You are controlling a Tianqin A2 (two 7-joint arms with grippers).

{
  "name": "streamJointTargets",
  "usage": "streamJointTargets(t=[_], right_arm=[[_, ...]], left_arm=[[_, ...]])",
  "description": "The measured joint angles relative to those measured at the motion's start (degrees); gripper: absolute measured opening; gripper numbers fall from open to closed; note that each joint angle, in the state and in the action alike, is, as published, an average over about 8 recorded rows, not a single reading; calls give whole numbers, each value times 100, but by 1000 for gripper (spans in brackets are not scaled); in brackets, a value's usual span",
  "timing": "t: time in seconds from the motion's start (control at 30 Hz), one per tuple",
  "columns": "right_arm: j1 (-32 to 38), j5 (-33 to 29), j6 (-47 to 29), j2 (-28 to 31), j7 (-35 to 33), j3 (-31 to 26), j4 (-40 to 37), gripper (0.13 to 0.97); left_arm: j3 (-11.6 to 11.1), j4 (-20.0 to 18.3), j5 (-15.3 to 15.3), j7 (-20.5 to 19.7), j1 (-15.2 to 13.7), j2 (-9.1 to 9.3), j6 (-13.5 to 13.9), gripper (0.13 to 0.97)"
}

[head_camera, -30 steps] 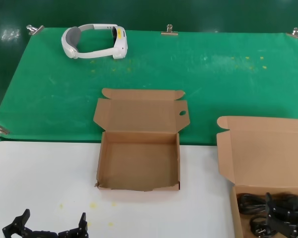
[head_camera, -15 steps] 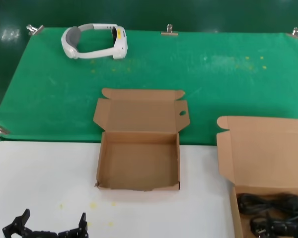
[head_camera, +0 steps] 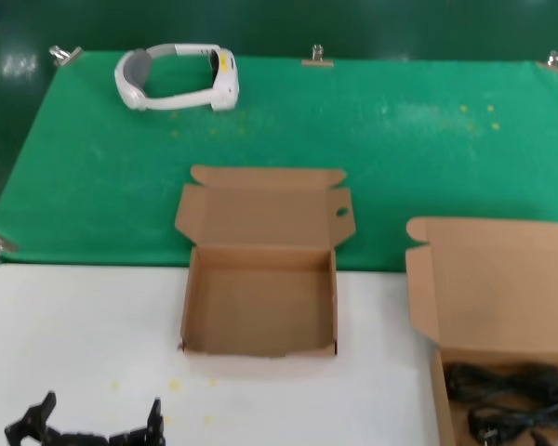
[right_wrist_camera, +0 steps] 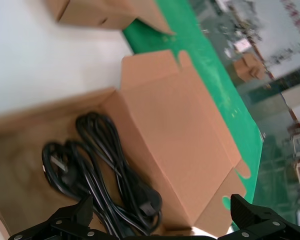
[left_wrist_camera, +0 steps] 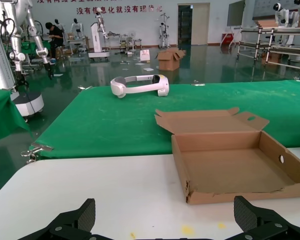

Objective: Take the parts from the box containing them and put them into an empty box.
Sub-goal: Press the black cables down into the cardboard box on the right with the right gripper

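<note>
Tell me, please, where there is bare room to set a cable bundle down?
The holed-lid box has a bare floor. White tabletop lies free to its left, above the left gripper, with a strip between it and the plain-lid box. That box is crowded with power cables.

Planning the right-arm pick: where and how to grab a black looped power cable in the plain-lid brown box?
Take the black looped power cable across the middle of its bundled strands, from above: it lies flat on the floor of the plain-lid brown cardboard box, and the right gripper hangs open above it.
</note>
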Motion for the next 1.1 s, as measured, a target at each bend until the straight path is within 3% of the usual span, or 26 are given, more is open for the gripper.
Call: streamJointTargets(t=[0.23, 0.4, 0.7, 1.1], right_arm=[[810, 781, 146, 218, -1429, -847, -332, 966], [1232, 972, 60, 155, -2017, -1180, -681, 966], [1787, 1115, -364, -236, -2409, -1703, -1482, 966], [2000, 1138, -680, -577, -2565, -1995, -2076, 966]], left_arm=[[0, 0, 0, 0, 0, 0, 0, 966], [0, 0, 0, 0, 0, 0, 0, 966], [0, 0, 0, 0, 0, 0, 0, 966], [0, 0, 0, 0, 0, 0, 0, 966]])
